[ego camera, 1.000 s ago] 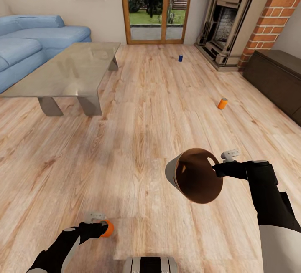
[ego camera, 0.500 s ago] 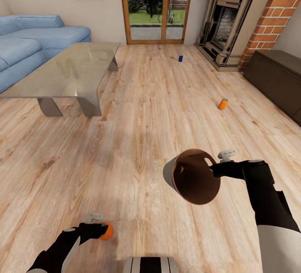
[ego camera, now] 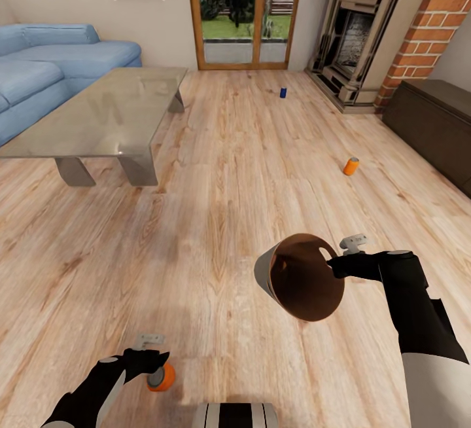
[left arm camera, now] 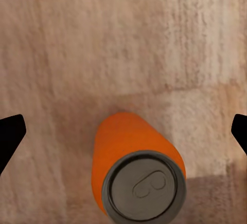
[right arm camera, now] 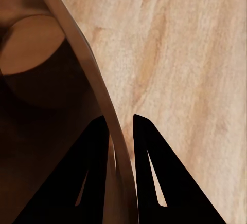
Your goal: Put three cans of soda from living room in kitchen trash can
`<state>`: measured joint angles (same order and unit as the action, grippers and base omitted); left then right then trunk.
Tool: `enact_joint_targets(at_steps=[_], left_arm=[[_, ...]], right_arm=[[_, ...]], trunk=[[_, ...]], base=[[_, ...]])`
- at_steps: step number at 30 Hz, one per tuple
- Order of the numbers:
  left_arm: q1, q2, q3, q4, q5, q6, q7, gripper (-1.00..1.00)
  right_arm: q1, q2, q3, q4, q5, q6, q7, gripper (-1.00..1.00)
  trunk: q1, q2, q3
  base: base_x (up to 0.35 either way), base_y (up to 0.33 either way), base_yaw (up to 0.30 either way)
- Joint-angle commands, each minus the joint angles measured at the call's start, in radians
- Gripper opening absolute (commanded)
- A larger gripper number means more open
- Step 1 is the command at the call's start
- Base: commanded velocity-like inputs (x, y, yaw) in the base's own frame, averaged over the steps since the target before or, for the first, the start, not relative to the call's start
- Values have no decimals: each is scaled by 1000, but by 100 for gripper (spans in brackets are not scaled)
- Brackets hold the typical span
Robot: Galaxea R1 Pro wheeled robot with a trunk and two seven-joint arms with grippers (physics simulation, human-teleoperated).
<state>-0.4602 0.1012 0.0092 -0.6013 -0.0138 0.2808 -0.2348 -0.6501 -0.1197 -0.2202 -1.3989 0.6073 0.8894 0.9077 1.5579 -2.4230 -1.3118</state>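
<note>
Right claw (right arm camera: pixel 121 126) on bin (ego camera: pixel 297 277); three cans, seemingly.

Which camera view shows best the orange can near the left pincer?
The left wrist view: the orange can appears large, grey top visible, between spread fingertips. The head view shows it small beside the left pincer.

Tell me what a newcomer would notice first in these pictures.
The grey bin, held tilted in the air by its rim in the right gripper, its coppery inside facing the camera. Then the orange can by the open left gripper, and two more cans on the floor: orange and blue.
</note>
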Motion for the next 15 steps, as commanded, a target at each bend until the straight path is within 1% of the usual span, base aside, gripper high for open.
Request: enact_joint_targets(at_steps=[1, 13, 15], left_arm=[[0, 0, 0, 0, 0, 0, 0, 100], [0, 0, 0, 0, 0, 0, -1, 100], [0, 0, 0, 0, 0, 0, -1, 100]], right_arm=[[0, 0, 0, 0, -19, 10, 8, -100], [0, 1, 2, 0, -18, 10, 8, -100], [0, 1, 2, 0, -19, 10, 8, -100]], trunk=[[0, 0, 0], [0, 0, 0], [8, -14, -6]], base=[[8, 0, 0], [2, 0, 0], [0, 0, 0]])
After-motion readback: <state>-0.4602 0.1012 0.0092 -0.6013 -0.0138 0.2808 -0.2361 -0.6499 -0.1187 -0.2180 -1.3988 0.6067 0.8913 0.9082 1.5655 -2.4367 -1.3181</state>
